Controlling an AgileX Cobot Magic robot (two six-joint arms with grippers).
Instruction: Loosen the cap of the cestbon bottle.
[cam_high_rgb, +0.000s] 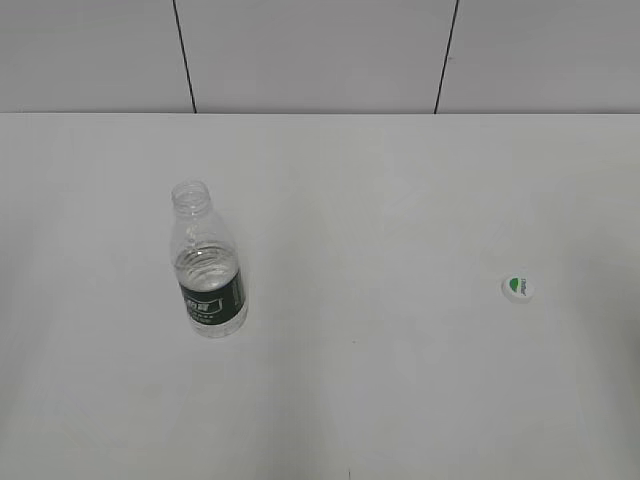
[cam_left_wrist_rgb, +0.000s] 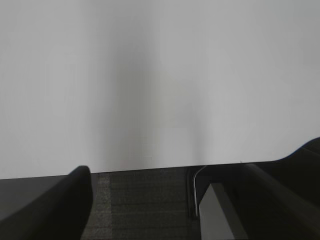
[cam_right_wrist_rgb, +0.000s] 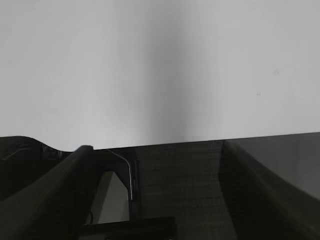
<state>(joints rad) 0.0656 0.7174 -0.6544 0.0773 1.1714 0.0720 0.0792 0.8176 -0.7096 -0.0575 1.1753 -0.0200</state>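
Note:
The cestbon bottle (cam_high_rgb: 208, 265) stands upright on the left of the white table (cam_high_rgb: 380, 180). It is clear, with a dark green label band, some water inside and an open mouth with no cap on it. The cap (cam_high_rgb: 517, 287), white with a green leaf mark, lies flat on the table far to the right, apart from the bottle. Neither arm shows in the exterior view. In the left wrist view my left gripper (cam_left_wrist_rgb: 170, 205) has its dark fingers wide apart and empty. In the right wrist view my right gripper (cam_right_wrist_rgb: 160, 195) is likewise spread and empty. Both wrist views show only bare table.
A white tiled wall (cam_high_rgb: 320, 50) with dark seams rises behind the table's far edge. A dark floor and a table edge show at the bottom of both wrist views.

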